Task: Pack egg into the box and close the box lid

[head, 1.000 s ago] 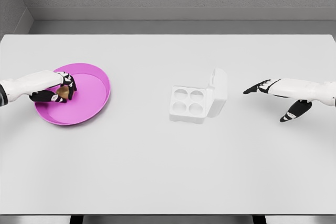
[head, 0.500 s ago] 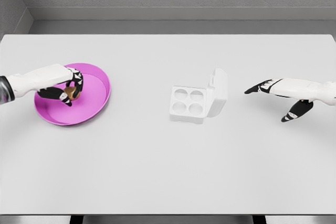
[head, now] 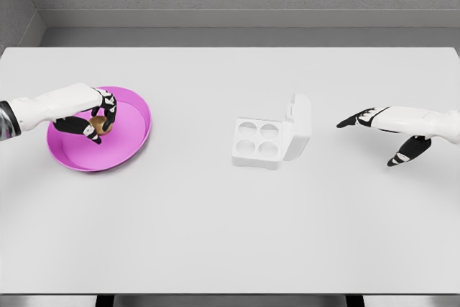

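Note:
A brown egg (head: 98,124) is held in my left hand (head: 100,118), whose fingers are curled around it just above the pink plate (head: 134,139) at the table's left. The white egg box (head: 272,135) sits at the table's middle with four empty cups and its lid standing up on the right side. My right hand (head: 379,134) hovers to the right of the box, fingers spread and holding nothing.
The white table (head: 230,221) stretches wide around the plate and box. A grey wall runs along its far edge.
My left hand has lifted the egg off the plate's floor and shifted it slightly right and up. The right hand has barely drifted right.

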Robot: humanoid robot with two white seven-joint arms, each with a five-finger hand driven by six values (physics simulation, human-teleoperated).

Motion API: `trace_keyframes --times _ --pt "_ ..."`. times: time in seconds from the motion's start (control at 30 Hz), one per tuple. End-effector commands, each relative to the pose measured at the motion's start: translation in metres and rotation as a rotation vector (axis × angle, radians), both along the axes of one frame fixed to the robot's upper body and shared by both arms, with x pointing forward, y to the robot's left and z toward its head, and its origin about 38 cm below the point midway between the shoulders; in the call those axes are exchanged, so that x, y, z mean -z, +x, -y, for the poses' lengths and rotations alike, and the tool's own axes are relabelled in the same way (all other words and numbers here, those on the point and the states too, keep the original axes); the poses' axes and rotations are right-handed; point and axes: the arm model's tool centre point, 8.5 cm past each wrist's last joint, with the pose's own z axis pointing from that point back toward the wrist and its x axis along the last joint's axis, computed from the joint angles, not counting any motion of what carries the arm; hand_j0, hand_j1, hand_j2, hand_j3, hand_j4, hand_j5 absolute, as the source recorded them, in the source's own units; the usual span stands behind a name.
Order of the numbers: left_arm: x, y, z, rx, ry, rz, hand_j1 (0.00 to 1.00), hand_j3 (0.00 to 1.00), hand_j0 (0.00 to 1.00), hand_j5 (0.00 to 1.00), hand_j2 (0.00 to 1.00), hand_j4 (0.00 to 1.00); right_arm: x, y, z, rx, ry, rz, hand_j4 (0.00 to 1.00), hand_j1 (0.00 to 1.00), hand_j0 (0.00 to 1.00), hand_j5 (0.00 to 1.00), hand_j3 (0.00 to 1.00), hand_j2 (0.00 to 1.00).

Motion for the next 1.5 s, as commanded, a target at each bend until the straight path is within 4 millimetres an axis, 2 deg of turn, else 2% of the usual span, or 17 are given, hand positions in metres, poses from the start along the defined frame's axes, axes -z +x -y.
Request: trace_keyframes --times 0.0,0.5,1.03,1.1,1.23,1.47 --pt "-0.002 0.000 0.001 0.002 -0.008 0.004 0.11 0.11 0.11 0.11 0.11 0.11 -0.001 0.000 0.001 0.005 0.004 -0.001 1.00 1.00 1.00 1.00 1.00 1.00" --pt "-0.014 -0.005 0.024 0.071 -0.016 0.043 0.11 0.11 0.11 0.11 0.11 0.11 -0.002 0.000 0.001 0.005 0.004 0.001 1.00 1.00 1.00 1.00 1.00 1.00" --pt "-0.017 -0.008 0.037 0.105 -0.025 0.055 0.11 0.11 0.11 0.11 0.11 0.11 -0.002 0.000 0.001 0.005 0.004 0.001 1.00 1.00 1.00 1.00 1.00 1.00" --pt "-0.015 -0.007 0.044 0.114 -0.042 0.056 0.12 0.12 0.12 0.12 0.12 0.12 -0.002 0.000 0.001 0.005 0.004 0.001 1.00 1.00 1.00 1.00 1.00 1.00" --pt "-0.017 -0.006 0.044 0.107 -0.058 0.065 0.12 0.12 0.12 0.12 0.12 0.12 -0.002 0.000 0.001 0.005 0.004 0.001 1.00 1.00 1.00 1.00 1.00 1.00" --pt "-0.016 -0.004 0.055 0.116 -0.102 0.075 0.12 0.12 0.12 0.12 0.12 0.12 -0.002 0.000 0.002 0.006 0.003 0.001 1.00 1.00 1.00 1.00 1.00 1.00"
